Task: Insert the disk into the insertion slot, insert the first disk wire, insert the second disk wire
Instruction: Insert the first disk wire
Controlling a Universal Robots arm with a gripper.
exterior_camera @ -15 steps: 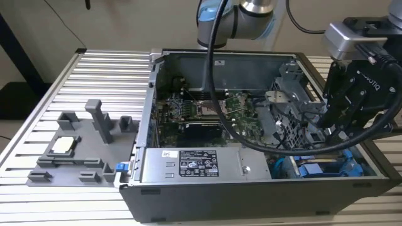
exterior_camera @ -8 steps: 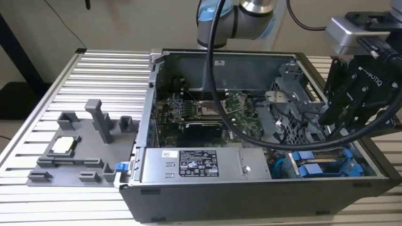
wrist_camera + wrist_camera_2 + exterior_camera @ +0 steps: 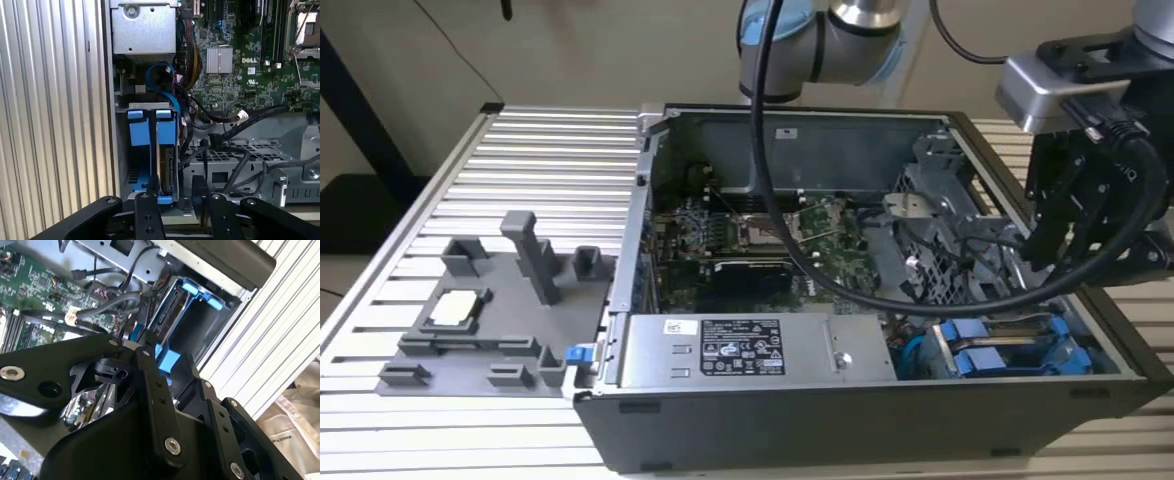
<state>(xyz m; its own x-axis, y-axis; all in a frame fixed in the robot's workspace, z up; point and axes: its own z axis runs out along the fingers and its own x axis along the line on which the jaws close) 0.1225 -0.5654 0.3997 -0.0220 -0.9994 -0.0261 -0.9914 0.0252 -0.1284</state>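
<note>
Though the open computer case (image 3: 854, 425) took up much of the slatted worktop (image 3: 520, 140), the work sat in one corner: the insertion slot (image 3: 136, 170), directly ahead of the fingers (image 3: 152, 190). The disk (image 3: 167, 165) stood on edge inside it (blue frame end nearest), its long axis running straight away from the fingers. They stood apart, wider than the disk, straddling its near end; whether either touched it, I could not tell.
</note>
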